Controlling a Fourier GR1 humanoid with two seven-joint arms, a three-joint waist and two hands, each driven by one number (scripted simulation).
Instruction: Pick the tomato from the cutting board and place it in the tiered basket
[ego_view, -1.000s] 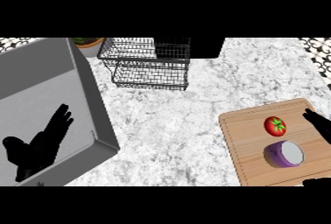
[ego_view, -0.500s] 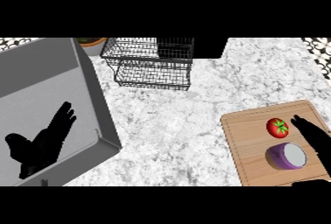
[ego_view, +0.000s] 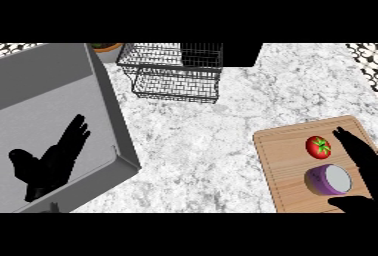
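A red tomato (ego_view: 319, 146) with a green stem lies on the wooden cutting board (ego_view: 284, 165) at the right. My right hand (ego_view: 359, 157) is open just right of the tomato, fingers straight and pointing up the board, thumb low near the view's lower edge. The black wire tiered basket (ego_view: 177, 72) stands at the back of the counter, centre-left. My left hand (ego_view: 52, 160) rests open at the left, over the grey sink.
A purple object with a pale top lies on the board just below the tomato, next to my right hand. A grey sink basin (ego_view: 44, 90) fills the left side. A pot with a plant (ego_view: 105, 47) stands behind it. A dark block (ego_view: 240, 54) stands right of the basket.
My right hand has slid left and up the board, closer to the tomato. The view has shifted slightly, so the board sits further right. The left hand stays put.
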